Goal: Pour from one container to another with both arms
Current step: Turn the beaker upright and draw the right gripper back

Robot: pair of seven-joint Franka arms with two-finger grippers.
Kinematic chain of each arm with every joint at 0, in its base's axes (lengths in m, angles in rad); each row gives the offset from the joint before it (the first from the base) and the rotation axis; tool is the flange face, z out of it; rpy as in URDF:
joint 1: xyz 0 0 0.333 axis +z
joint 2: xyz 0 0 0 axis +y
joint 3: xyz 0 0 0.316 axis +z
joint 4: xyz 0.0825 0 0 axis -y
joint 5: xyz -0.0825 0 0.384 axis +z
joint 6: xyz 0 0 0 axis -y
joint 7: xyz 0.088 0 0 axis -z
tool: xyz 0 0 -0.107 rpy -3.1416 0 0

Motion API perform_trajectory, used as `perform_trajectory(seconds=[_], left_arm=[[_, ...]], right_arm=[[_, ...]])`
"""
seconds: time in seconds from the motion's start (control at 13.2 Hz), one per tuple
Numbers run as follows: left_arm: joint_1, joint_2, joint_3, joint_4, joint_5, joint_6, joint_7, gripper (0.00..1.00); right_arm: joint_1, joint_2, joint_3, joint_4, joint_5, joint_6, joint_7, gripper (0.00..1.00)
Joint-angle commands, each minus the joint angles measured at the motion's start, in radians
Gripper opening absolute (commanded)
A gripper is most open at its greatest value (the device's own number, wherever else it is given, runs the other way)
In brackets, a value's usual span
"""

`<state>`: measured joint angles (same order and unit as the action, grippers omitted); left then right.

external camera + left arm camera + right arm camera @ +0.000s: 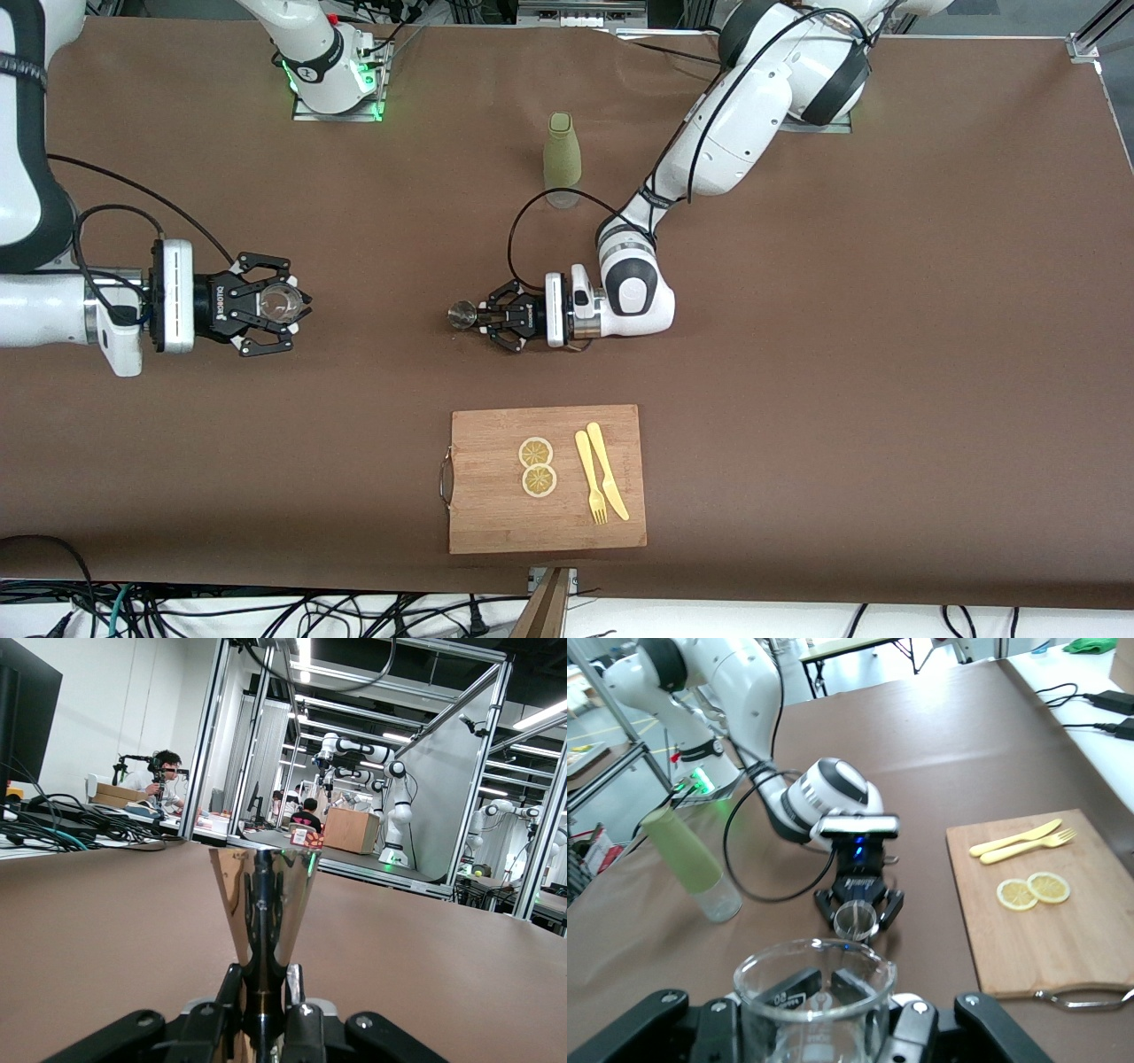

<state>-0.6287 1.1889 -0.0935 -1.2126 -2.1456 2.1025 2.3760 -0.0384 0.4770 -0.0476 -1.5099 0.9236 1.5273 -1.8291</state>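
step in hand: both containers gripped, well apart, pour not begun. next: bring them together, tilt one over the other. near to far: cutting board (547, 478); left gripper (493, 316), closed on the upright steel cup (461, 314), forearm level above mid-table; right gripper (276, 306), clamped round the glass beaker (282, 303), tilted downward; green bottle (562, 160).

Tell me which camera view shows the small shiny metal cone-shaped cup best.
The left wrist view: the small shiny metal cone-shaped cup fills the middle, clamped in the left gripper. The front view shows only its round mouth from above; the right wrist view shows it small and end-on.
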Motion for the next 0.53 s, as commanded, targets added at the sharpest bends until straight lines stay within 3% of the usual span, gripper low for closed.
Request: perform_trajectory(seconds=[0.0,0.23,0.45], left_arm=[[0.026,-0.103,0.008,-0.119,0.013,-0.015,0.011,0.00],[0.084,-0.199,0.008,-0.250,0.104,-0.044,0.015,0.00],[0.194,-0.284,0.021,-0.414,0.156,-0.181,0.090,0.00]], right_arm=[[-0.041,0.080,-0.047,0.022,0.005,-0.073,-0.140,0.04],[-0.057,0.135,-0.086,0.022,0.003,-0.111,-0.251,0.04],[-0.075,0.193,-0.086,0.022,0.008,-0.111,-0.359,0.04]])
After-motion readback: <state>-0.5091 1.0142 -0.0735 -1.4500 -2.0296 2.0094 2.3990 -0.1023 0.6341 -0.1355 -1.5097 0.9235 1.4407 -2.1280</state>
